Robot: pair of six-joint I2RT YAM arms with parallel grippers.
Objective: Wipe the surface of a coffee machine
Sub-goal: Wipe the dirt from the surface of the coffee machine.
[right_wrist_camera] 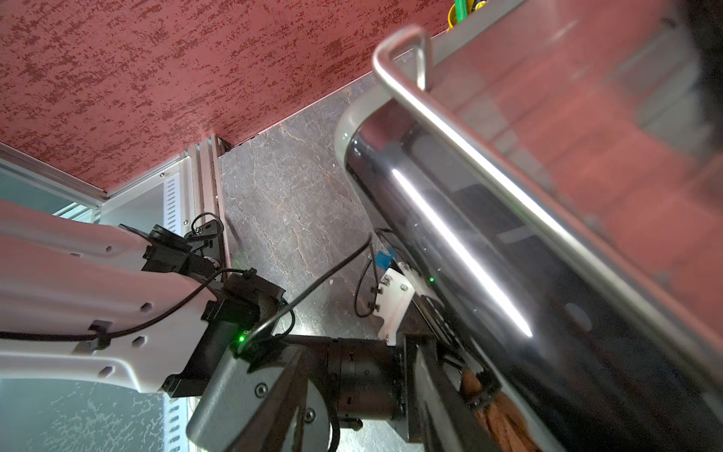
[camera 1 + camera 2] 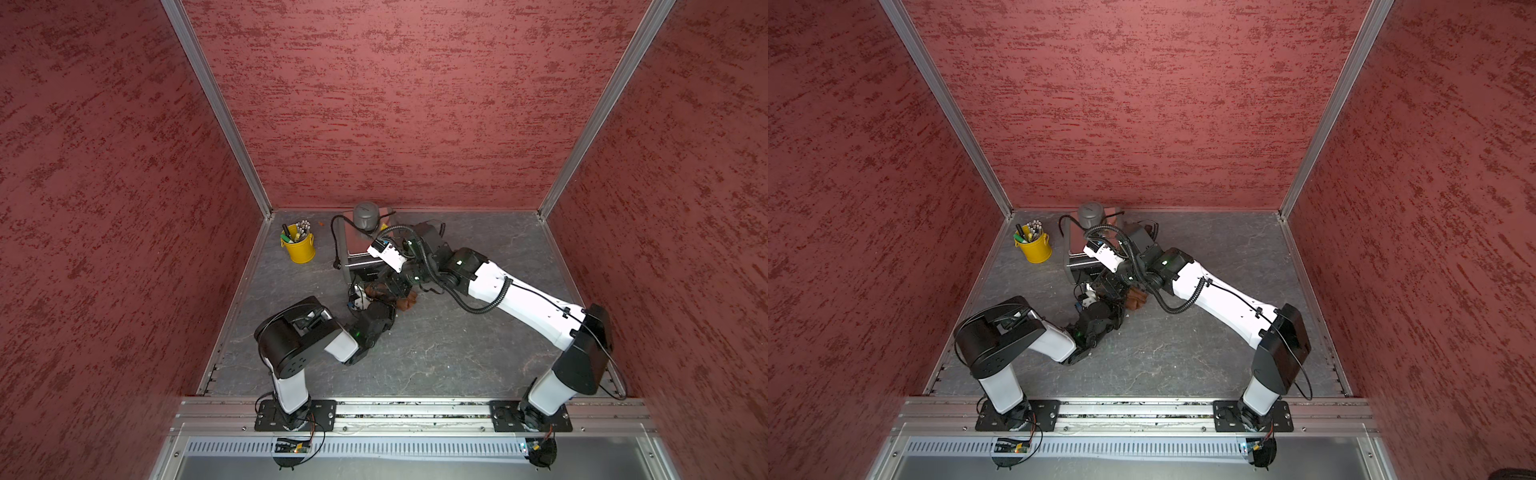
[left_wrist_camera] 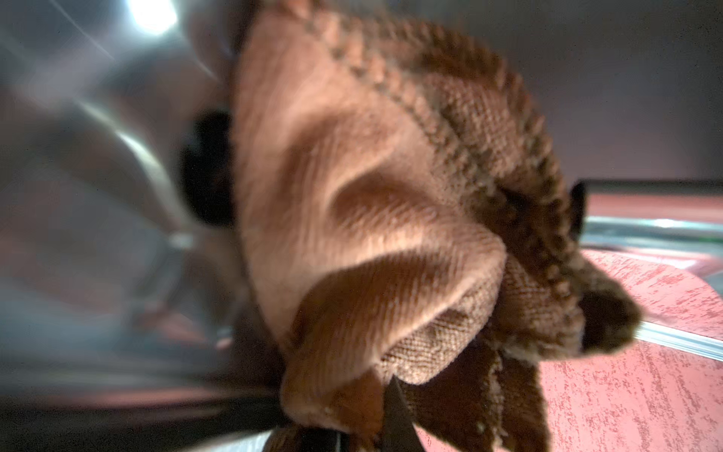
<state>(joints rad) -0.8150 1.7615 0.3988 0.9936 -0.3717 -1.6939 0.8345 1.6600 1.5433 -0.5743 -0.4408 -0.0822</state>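
The coffee machine (image 2: 353, 245) stands at the back of the floor, its grey domed cap (image 2: 365, 216) at the rear. My left gripper (image 2: 380, 293) is low at the machine's front, shut on a brown cloth (image 2: 407, 302). In the left wrist view the cloth (image 3: 371, 215) fills the frame, bunched out of the left gripper (image 3: 375, 430) beside a blurred shiny surface (image 3: 98, 156). My right arm reaches over the machine. The right gripper (image 1: 358, 348) hangs beside its glossy black side (image 1: 469, 235), jaws apart with nothing held.
A yellow bucket (image 2: 299, 249) of pens stands left of the machine. The machine's black cord (image 2: 333, 237) loops down its left side. A steel rail (image 1: 489, 156) runs along the machine's top edge. Red walls close in three sides, and the two arms sit close together at the machine's front.
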